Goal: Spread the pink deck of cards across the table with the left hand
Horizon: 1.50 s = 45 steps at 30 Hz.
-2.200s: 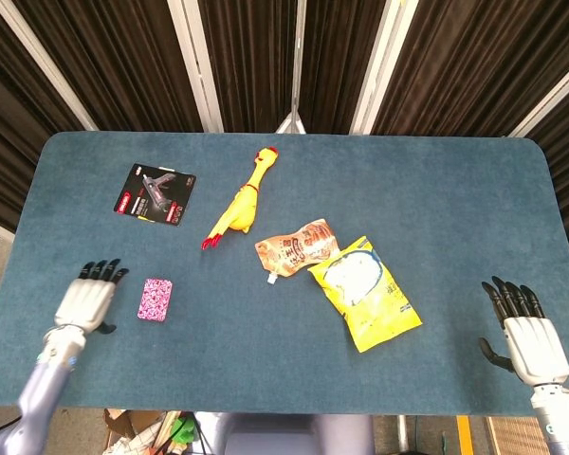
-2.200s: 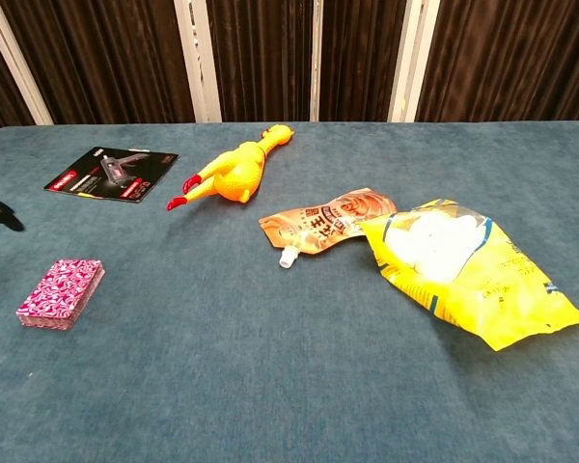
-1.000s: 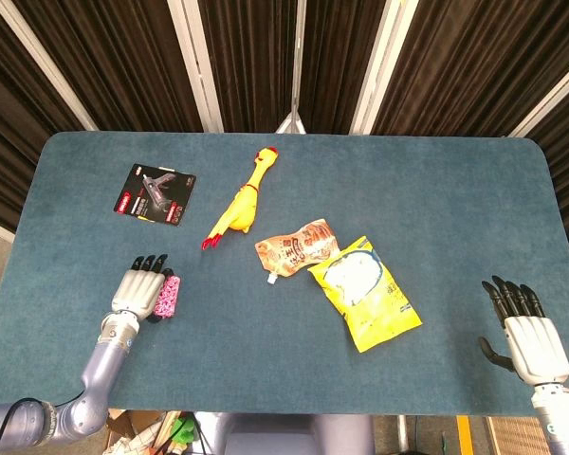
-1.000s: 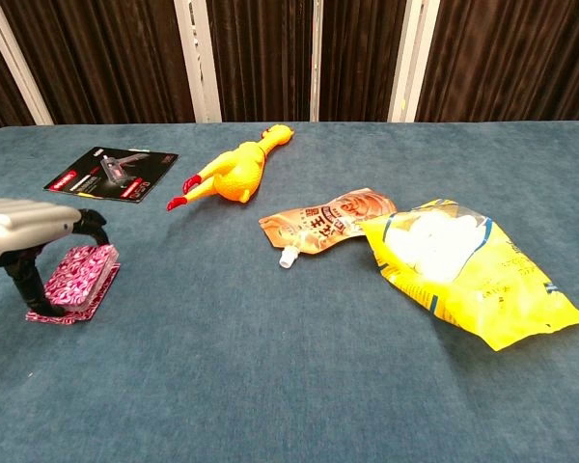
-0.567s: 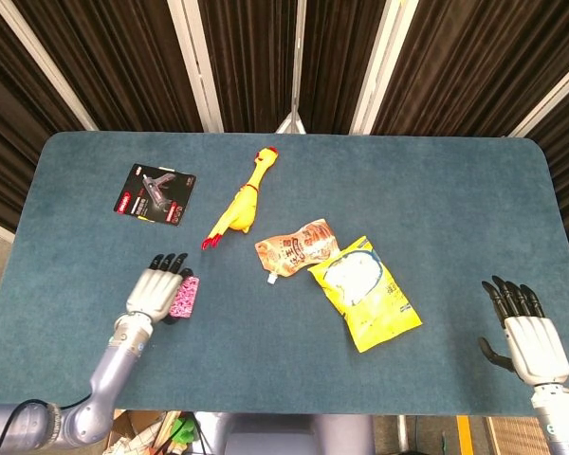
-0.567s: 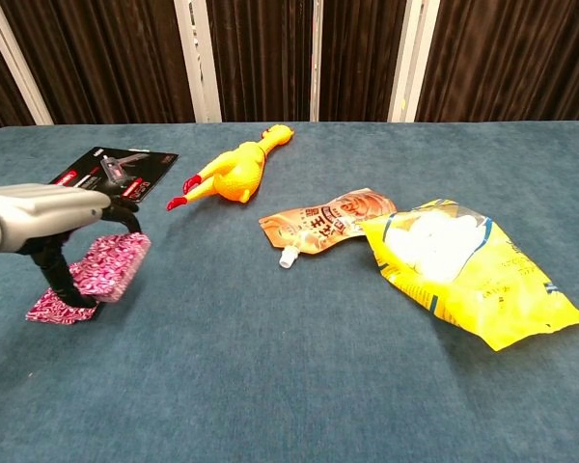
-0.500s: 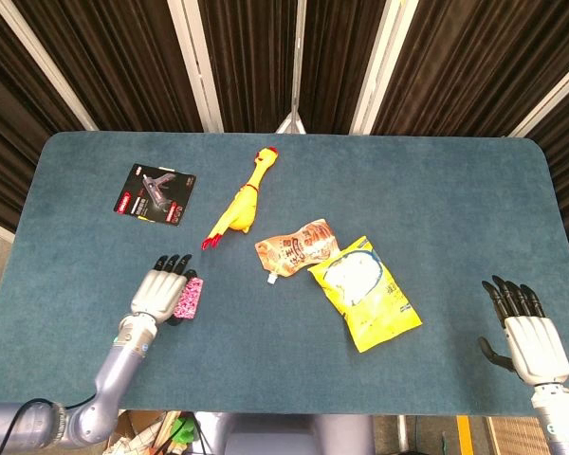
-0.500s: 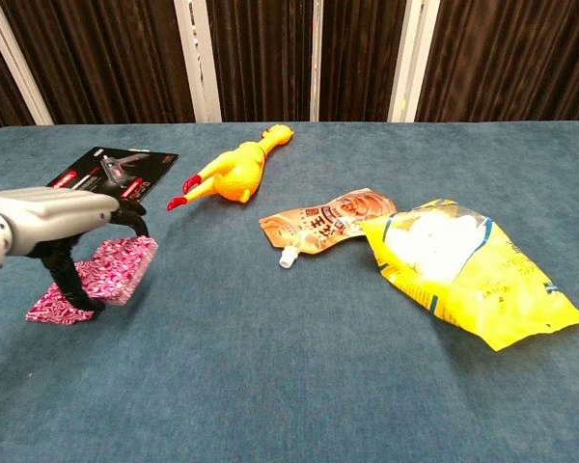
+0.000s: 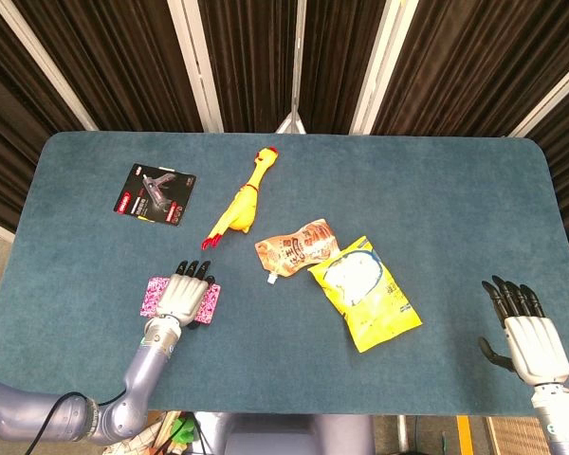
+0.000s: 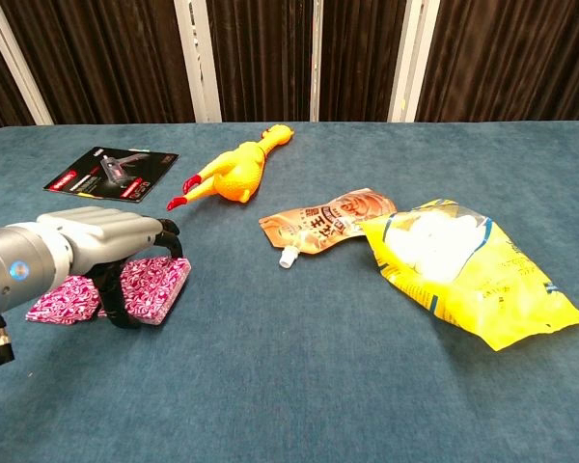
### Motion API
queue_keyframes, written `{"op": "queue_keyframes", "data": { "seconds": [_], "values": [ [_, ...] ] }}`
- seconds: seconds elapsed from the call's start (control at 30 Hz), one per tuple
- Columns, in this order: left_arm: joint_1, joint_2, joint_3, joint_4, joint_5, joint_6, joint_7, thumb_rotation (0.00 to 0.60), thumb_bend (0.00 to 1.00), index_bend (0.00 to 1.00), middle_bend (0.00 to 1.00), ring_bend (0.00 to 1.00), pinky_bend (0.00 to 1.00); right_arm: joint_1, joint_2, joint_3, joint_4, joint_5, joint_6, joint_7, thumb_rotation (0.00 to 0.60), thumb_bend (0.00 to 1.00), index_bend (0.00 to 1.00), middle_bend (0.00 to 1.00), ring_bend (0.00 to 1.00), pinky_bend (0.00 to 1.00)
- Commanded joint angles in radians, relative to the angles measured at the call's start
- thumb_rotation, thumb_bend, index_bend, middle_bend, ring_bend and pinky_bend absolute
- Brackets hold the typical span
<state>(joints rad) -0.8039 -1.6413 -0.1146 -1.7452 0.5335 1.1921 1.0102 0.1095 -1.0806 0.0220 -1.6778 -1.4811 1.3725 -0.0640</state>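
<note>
Near the left part of the front edge of the blue felt surface (image 9: pixel 95 190): left robot hand (image 9: pixel 183 297), palm down, fingers and thumb curled down around part of the pink patterned deck of cards (image 10: pixel 63 296), gripping it by its edges. Deck no longer a tidy block, judged from the chest view: a low pink band of cards fanned out to the left of the hand, a thicker stack under and just right of the fingers. Step in hand, by the look of it: the spread itself, partway through, with much of the deck bunched in the hand. Next move likely to call for light, even downward pressure and a steady sideways drag toward the right along the front edge, light enough to let single cards slip out; too much weight liable to shove the whole stack as one. Further back toward the far left corner: black and red flat retail card pack (image 9: pixel 155 193), well apart from the deck. Toward the middle: yellow rubber chicken toy (image 9: pixel 241 203), then orange spouted snack pouch (image 9: pixel 297 245), touching a yellow plastic bag of white pieces (image 9: pixel 365 292). At the front right corner: right robot hand (image 9: pixel 523 332), idle, fingers apart and empty.
</note>
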Motion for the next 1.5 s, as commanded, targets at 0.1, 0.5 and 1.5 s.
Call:
{"op": "queue_keyframes", "data": {
  "seconds": [0.1,0.5,1.5],
  "values": [
    [-0.021,-0.012,0.005,0.005,-0.057,0.013,0.043,0.600,0.33,0.29,0.00,0.00,0.00,0.000,0.000,0.000,0.000,-0.001,0.000,0.001,0.600,0.36,0.00,0.00,0.00,0.02],
    [-0.055,0.003,-0.005,-0.026,-0.146,0.049,0.087,0.600,0.25,0.09,0.00,0.00,0.00,-0.001,0.001,-0.001,-0.002,-0.004,0.003,0.004,0.600,0.36,0.00,0.00,0.00,0.02],
    [-0.051,-0.003,0.014,-0.003,-0.066,0.040,-0.037,0.600,0.48,0.49,0.00,0.00,0.00,-0.002,0.002,-0.003,-0.004,-0.008,0.005,0.006,0.600,0.36,0.00,0.00,0.00,0.02]
  ]
}}
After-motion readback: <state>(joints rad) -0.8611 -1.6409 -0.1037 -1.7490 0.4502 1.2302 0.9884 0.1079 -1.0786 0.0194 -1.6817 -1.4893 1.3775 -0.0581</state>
